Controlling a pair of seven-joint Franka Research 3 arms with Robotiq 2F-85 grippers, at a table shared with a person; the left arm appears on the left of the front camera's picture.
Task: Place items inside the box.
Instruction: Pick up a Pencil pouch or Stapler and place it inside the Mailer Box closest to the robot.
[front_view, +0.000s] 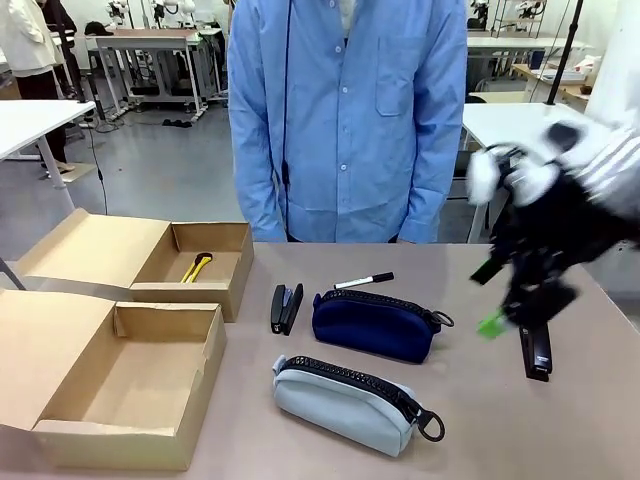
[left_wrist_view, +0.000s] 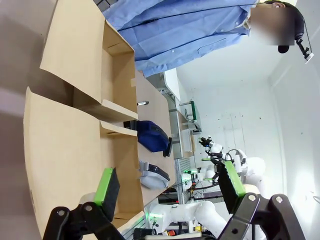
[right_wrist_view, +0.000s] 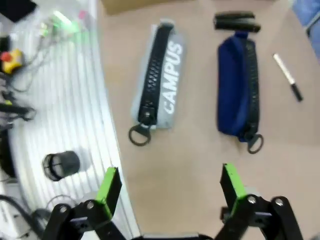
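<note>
Both grippers spread wide, empty: right gripper (right_wrist_view: 170, 180), left gripper (left_wrist_view: 168, 182). Grey CAMPUS pouch (right_wrist_view: 172, 75) lies 12-to-6 in right wrist view, ring at 6; navy pouch (right_wrist_view: 230, 85) parallel at 3.

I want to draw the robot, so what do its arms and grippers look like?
The right arm is white with rounded joints and a black end. The left gripper and right gripper look the same: two black jointed fingers with round silver bolts, tipped with bright green pads.
</note>
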